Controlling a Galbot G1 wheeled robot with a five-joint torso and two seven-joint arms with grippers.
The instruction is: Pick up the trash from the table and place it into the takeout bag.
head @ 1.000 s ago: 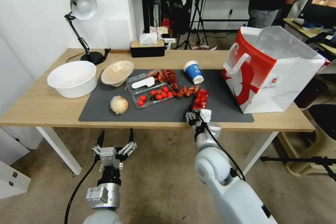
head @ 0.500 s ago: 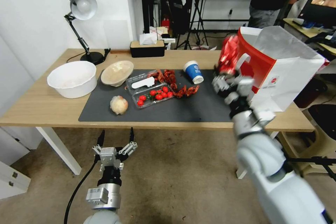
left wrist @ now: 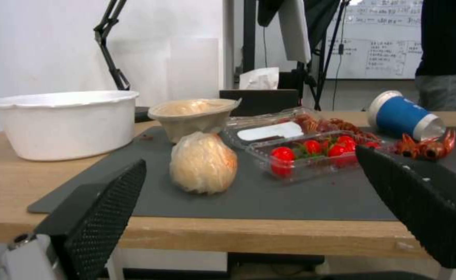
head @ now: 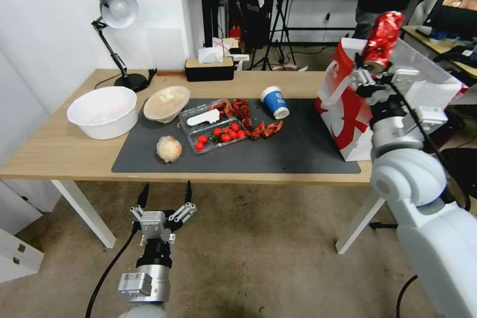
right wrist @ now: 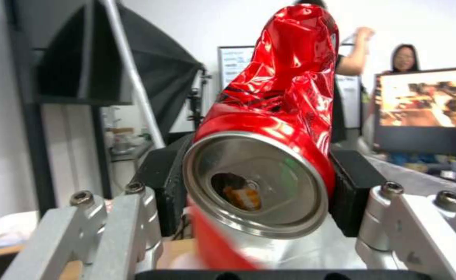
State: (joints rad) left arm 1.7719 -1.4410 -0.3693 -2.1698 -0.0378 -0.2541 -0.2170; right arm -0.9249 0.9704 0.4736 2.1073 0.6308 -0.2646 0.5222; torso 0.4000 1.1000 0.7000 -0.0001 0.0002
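The right gripper [head: 373,75] clamps a crushed red drink can [head: 381,39] — held above the takeout bag [head: 382,109] at the table's [head: 59,149] right end. The left gripper [head: 165,198] hangs spread wide, empty, just in front of the table's front edge.

Our right arm is raised high, its gripper [head: 373,70] clamped on a crushed red can [head: 381,39]. Our left arm waits low before us, its gripper [head: 165,195] with fingers spread apart.

No legible txt: takeout bag [head: 348,124] print & whiteboard [left wrist: 389,39] writing unreadable.
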